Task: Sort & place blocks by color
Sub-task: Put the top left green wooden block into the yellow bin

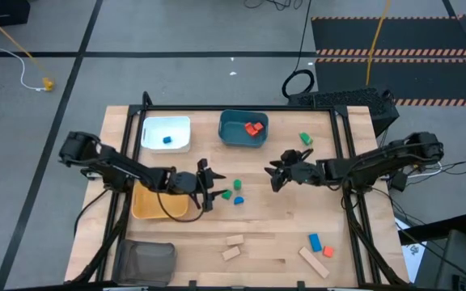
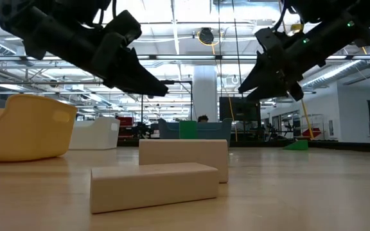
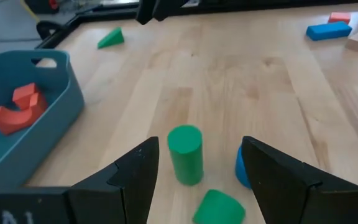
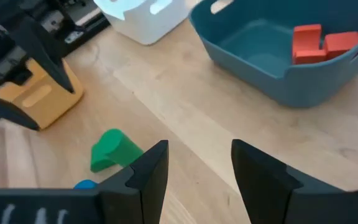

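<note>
Hovering low over mid-table, the left pincer (image 1: 209, 191) has its fingers spread apart with nothing between them.

- Green cylinder (image 3: 185, 154): stands upright, long axis vertical, directly ahead of the left pincer and in line with the gap between its fingers, near but not touching. A judged next step is a short advance so the fingers come either side of it.
- Second green block (image 3: 218, 207): lies just beside the cylinder, closer in to the pincer. Could be nudged on the approach.
- Blue block (image 3: 242, 168): partly hidden behind one finger, just beside the cylinder.
- Right pincer (image 1: 280, 171): fingers apart, empty, held above the table across from the left one, with the same green pieces ahead of it but farther off. The left arm is the nearer.
- Teal tray (image 1: 225, 136): holds two red blocks (image 1: 254, 128). White tray (image 1: 180, 141): holds one blue piece. Yellow tray (image 1: 140, 206): beside the left arm, contents not shown.
- Green wedge (image 1: 305, 138): well apart, beyond the right pincer.
- Tan blocks (image 1: 233, 246), plus a blue and an orange piece, lie at the near table edge.

View differences: the left wrist view shows the cylinder upright and centred; the high view gives tray contents; the low view shows both pincers clear of the table, behind the tan blocks.
</note>
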{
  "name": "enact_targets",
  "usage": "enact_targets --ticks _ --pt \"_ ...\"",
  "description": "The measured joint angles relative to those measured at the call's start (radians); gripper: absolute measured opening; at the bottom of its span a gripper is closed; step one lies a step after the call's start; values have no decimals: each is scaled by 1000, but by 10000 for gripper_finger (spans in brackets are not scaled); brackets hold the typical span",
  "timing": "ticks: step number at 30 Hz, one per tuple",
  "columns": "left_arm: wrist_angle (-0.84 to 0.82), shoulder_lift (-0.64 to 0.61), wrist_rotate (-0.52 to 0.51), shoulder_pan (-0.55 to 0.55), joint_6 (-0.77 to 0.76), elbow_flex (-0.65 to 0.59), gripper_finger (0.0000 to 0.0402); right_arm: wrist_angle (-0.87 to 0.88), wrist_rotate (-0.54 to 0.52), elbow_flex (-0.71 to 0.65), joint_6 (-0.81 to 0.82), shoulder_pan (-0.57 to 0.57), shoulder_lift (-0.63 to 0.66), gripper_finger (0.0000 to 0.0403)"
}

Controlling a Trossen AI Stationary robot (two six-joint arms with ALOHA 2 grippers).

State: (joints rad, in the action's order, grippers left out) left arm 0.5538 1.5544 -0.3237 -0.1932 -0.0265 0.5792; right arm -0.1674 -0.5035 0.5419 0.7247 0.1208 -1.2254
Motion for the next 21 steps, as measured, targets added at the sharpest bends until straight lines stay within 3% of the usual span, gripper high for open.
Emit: enact_targets --ticks 13,21 --pt "281 190 -7 3 -9 0 232 2 -51 0 -2 26 0 166" --pt "339 273 -64 56 -45 0 232 18 -51 0 -2 25 0 166"
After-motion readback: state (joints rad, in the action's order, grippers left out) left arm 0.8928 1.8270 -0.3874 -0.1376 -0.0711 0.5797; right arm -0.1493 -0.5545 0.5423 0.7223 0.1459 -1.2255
